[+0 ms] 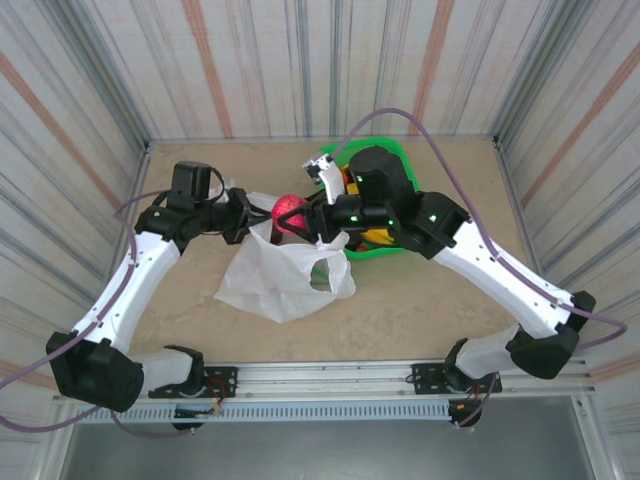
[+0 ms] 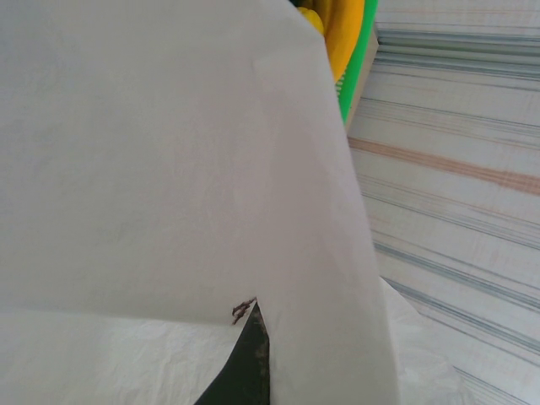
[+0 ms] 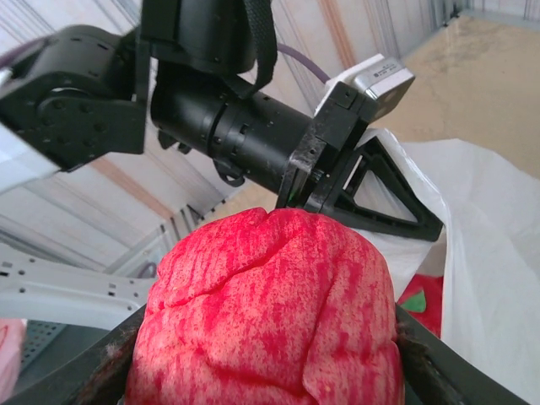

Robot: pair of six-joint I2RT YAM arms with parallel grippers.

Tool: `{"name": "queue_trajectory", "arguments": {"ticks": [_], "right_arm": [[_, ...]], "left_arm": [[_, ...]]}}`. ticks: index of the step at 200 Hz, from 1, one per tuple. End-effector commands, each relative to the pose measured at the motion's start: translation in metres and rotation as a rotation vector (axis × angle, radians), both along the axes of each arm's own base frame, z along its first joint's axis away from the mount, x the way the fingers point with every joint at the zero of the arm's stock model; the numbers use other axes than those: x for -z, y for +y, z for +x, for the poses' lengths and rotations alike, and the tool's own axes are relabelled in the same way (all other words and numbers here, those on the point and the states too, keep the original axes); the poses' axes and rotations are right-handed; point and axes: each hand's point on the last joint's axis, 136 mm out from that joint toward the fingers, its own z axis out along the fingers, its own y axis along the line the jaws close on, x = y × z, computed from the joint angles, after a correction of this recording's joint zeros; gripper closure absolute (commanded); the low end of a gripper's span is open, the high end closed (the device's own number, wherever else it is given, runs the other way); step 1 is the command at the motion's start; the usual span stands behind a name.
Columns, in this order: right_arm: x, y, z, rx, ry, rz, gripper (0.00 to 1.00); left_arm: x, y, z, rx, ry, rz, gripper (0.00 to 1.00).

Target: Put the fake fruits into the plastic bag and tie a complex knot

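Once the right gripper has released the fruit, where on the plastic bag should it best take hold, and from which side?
Probably the handle loop on the plastic bag's right edge, coming from above on the basket side. The loop is a thin strip beside a hole, so one finger can pass through; the left gripper pins the opposite edge.

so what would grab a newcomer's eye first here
The pink-red, bumpy plastic fruit, clamped in the right gripper just above the mouth of the thin white plastic bag in the middle of the scene. Next, the left gripper pinching that bag's left edge up, and the green plastic basket holding yellow fruit at the back.
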Motion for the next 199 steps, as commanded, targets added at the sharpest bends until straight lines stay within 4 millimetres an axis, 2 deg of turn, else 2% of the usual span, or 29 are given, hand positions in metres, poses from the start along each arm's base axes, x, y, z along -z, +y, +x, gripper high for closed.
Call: {"name": "queue_trajectory", "arguments": {"ticks": [1, 32, 68, 99, 137, 162, 199], "right_arm": [[-0.002, 0.011, 0.004, -0.009, -0.036, -0.018, 0.54], [0.026, 0.019, 0.013, 0.003, -0.009, -0.098, 0.54], [0.057, 0.02, 0.024, 0.03, 0.018, -0.193, 0.54], [0.08, 0.014, 0.03, 0.053, 0.043, -0.272, 0.54], [0.104, -0.003, 0.039, 0.094, 0.064, -0.348, 0.54], [0.122, -0.013, 0.04, 0.095, 0.059, -0.412, 0.53], [0.144, -0.017, 0.026, 0.028, 0.06, -0.477, 0.53]], "left_arm": [[-0.002, 0.001, -0.002, 0.015, -0.012, -0.006, 0.96], [-0.003, 0.002, -0.003, 0.014, -0.014, -0.005, 0.96], [-0.004, 0.002, -0.003, 0.017, -0.019, -0.005, 0.96], [-0.005, 0.002, -0.004, 0.019, -0.022, -0.004, 0.96], [-0.005, 0.002, -0.007, 0.025, -0.022, 0.002, 0.96], [-0.006, 0.002, -0.007, 0.024, -0.02, 0.0, 0.96], [-0.007, 0.0, -0.007, 0.028, -0.02, 0.0, 0.96]]}}
